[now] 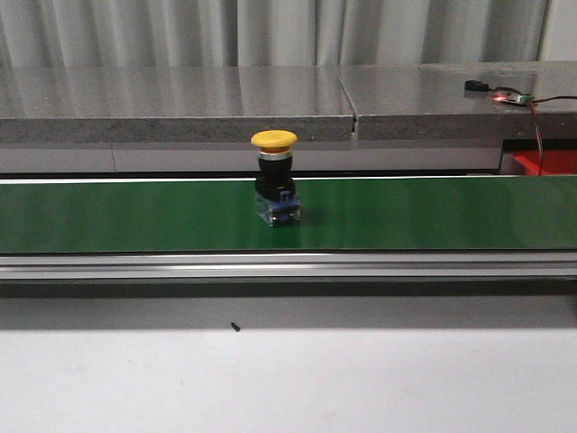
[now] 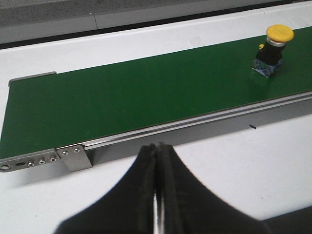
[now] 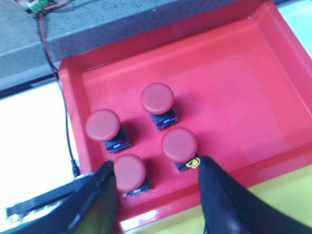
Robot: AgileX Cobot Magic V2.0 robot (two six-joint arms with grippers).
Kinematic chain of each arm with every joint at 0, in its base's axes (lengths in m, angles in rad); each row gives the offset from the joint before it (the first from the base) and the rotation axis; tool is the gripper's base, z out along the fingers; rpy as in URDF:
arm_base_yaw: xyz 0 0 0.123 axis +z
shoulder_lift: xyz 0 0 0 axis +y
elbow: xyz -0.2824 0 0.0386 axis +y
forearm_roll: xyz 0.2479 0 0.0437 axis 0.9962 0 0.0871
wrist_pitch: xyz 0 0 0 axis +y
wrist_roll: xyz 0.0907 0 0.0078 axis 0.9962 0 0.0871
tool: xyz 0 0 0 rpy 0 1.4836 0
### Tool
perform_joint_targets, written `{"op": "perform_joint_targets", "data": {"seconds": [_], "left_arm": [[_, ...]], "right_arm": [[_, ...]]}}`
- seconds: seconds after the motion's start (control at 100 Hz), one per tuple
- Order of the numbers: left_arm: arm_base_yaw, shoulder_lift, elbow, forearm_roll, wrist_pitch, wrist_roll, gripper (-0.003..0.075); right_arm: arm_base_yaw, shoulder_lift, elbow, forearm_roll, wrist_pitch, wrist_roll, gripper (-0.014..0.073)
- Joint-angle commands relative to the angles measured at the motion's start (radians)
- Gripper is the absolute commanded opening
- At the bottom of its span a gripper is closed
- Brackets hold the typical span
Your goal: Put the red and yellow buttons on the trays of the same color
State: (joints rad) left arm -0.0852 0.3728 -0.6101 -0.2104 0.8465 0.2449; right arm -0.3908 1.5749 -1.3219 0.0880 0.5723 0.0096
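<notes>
Left gripper (image 2: 157, 195): black, smooth-moulded fingers pressed flat together, clenched on nothing. It hung over the white table (image 1: 288, 379) near the left end of the belt, well apart from the button.

Belt (image 1: 135, 216): matte green, flat, running left to right across the scene, edged on the near side by a ribbed aluminium rail (image 1: 288, 266) with a bolted end bracket. A small dark speck lay on the table just near of the rail.

Yellow button (image 1: 274, 140): stood upright about mid-belt, alone. Domed, glossy yellow mushroom cap on a black cylindrical collar, then a clear-and-blue boxy contact block at the foot. It looked rigid hard plastic, light and not fragile, but top-heavy on a narrow base, so a sideways knock would likely tip it. The cap looked slick and rounded; the black collar or the square block beneath seemed the surer hold, with fingers closing on flat opposite sides.

Grey ledge (image 1: 180, 104): speckled, stone-like, behind the belt, with a small circuit board and red wires at its right end.

Red tray (image 3: 234, 68): glossy plastic, shallow, raised rounded rim, at the far right. It held four red buttons (image 3: 157, 98) of the same mushroom shape, upright and close together.

Right gripper (image 3: 156, 187): fingers part open above the tray's near side, grasping nothing. A yellow surface showed at that view's edge, possibly the other tray; I could not tell.
</notes>
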Motion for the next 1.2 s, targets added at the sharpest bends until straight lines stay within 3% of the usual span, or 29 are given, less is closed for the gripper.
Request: {"op": "perform_joint_targets", "data": {"seconds": [0.0,0.28,0.47,0.56,0.73,1.19], "left_arm": [[-0.008,0.007,-0.024,-0.021,-0.065,0.0,-0.0019],[-0.008,0.007,-0.024,-0.021,-0.065,0.0,-0.0019],[-0.008,0.007,-0.024,-0.021,-0.065,0.0,-0.0019],[-0.008,0.007,-0.024,-0.021,-0.065,0.0,-0.0019],[-0.008,0.007,-0.024,-0.021,-0.065,0.0,-0.0019],[-0.008,0.007,-0.024,-0.021,-0.065,0.0,-0.0019]], "right_arm": [[0.016,-0.119,0.034,-0.004,-0.084,-0.01,0.0397],[0.118,-0.32,0.212,-0.027,-0.095,-0.01,0.0397],[0.224,-0.404,0.246,-0.027,-0.028,-0.01,0.04],[0.274,-0.406,0.246,-0.027,0.02,-0.01,0.0425],[0.361,-0.395,0.246,-0.026,0.116,-0.046,0.0556],[0.639,-0.281,0.207,-0.017,0.21,-0.259,0.0552]]}}
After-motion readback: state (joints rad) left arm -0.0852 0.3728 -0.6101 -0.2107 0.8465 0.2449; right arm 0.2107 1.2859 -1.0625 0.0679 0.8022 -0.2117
